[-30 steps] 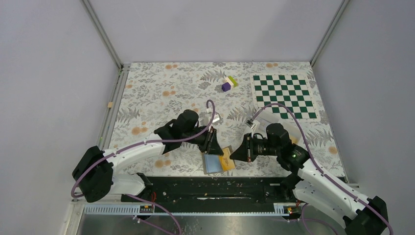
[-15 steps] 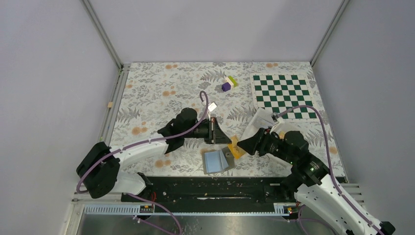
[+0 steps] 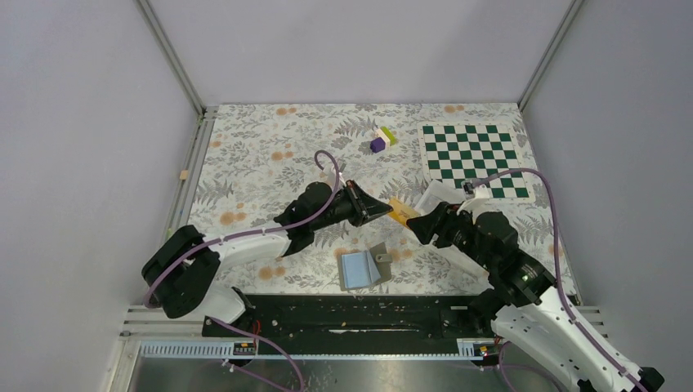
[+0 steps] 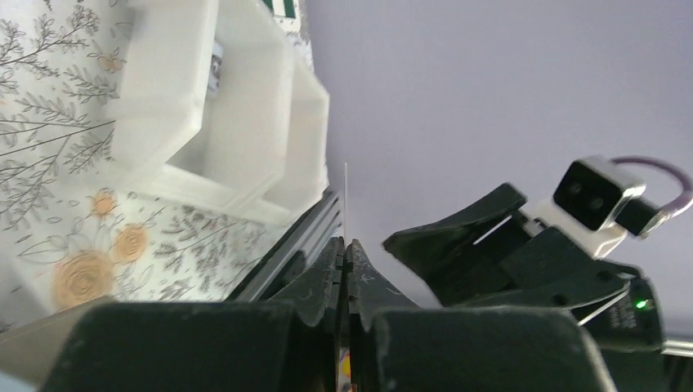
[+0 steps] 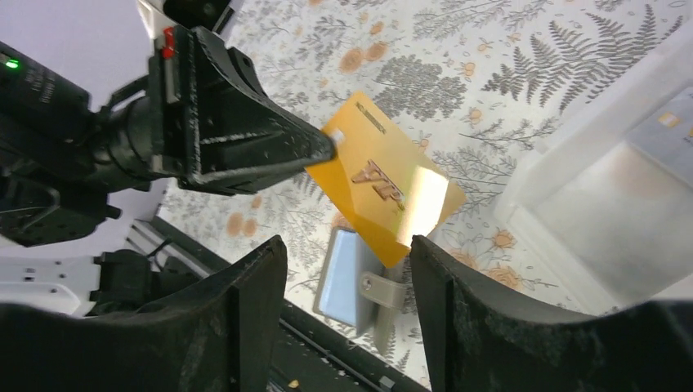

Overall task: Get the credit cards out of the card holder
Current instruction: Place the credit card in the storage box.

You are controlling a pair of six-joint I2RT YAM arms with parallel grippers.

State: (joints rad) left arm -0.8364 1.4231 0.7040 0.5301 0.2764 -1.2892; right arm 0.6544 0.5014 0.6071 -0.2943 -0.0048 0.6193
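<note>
Left fingers [image 3: 372, 208]: closed on one corner of a yellow-orange credit card [image 3: 399, 212], lifted off the floral counter [image 3: 261, 155]. In the left wrist view the pads meet on the card's thin edge [image 4: 346, 200], which stands straight out past the tips.

Credit card: hangs in the air between the two sets of fingers, held by the left ones only. Seen from the right wrist, its face [image 5: 384, 184] is tilted and carries embossed lettering and a bright glare patch.

Card holder [image 3: 359, 269]: below the left fingertips, lying open on the counter, light blue panels up, a grey flap at its right side. Well apart from the lifted card.

Right fingers [image 3: 425, 224]: spread apart, gripping nothing. From the right wrist the card sits just beyond their [image 5: 253, 318] tips, its lower corner close beside one; contact cannot be told.

White divided tray [image 3: 445, 194]: under and behind the right fingers, partly hidden by the arm.

Far beyond the fingers: purple block [image 3: 377, 145], yellow-green block [image 3: 389, 135], then a green-and-white chessboard mat [image 3: 474, 159] to the right.
</note>
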